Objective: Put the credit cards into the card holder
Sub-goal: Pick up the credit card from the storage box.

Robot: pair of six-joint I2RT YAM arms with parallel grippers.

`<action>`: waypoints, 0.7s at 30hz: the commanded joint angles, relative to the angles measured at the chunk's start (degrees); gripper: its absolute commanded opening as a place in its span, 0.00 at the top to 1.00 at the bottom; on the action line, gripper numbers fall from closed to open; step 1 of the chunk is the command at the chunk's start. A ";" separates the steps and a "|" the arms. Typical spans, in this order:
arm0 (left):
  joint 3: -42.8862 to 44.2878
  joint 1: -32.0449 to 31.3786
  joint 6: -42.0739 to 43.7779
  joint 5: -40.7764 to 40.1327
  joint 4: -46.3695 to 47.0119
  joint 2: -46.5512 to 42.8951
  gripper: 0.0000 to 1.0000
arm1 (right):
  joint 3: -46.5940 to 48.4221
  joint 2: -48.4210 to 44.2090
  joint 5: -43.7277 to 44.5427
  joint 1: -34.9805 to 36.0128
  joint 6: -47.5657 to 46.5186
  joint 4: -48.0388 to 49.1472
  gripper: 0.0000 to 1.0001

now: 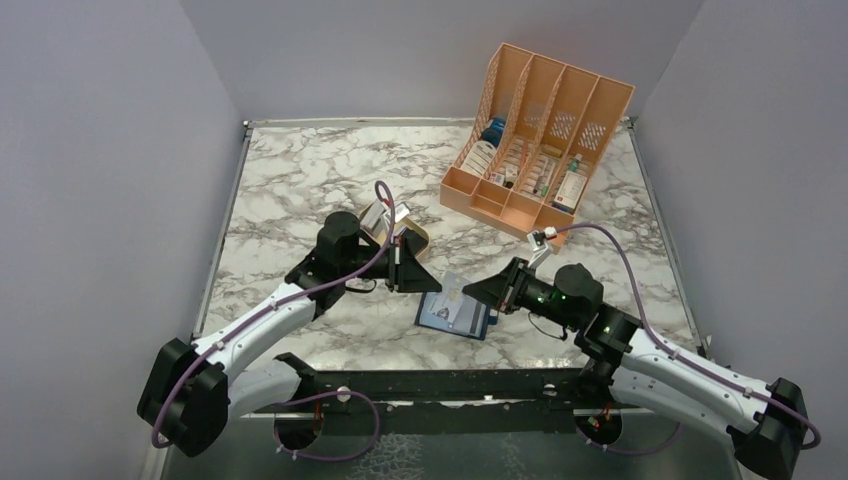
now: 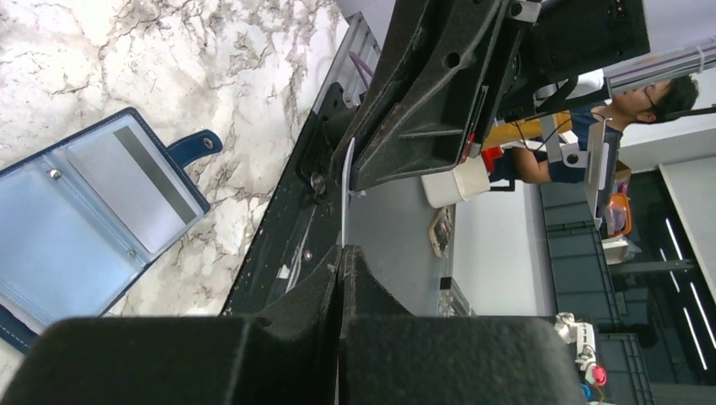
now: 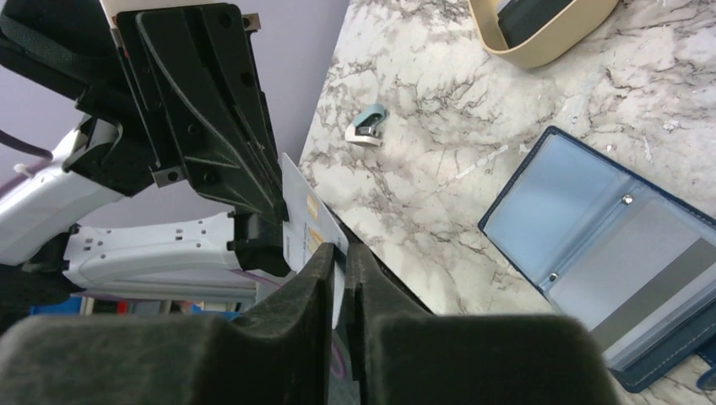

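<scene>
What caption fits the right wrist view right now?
Left gripper and right gripper both pinch one credit card near the open navy card holder.

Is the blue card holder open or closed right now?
Open. The card holder lies spread flat on the table, with its clear sleeve pages facing up.

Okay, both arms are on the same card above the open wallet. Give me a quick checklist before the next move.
1. Left gripper shut on the credit card: ok.
2. Right gripper closed on that same card: ok.
3. Right grip firm enough for the left to let go: cannot tell.
4. Card holder lying open, sleeves facing up: ok.
5. Free sleeve available: ok. One page holds a striped card and the other looks empty.
6. Card lined up with a sleeve opening: not ok, it is held well above the holder.
</scene>
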 commanded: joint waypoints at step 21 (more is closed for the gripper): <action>2.04 -0.10 22.22 -22.16 -25.29 2.99 0.61 | 3.87 12.36 6.66 0.01 -6.48 -8.78 0.99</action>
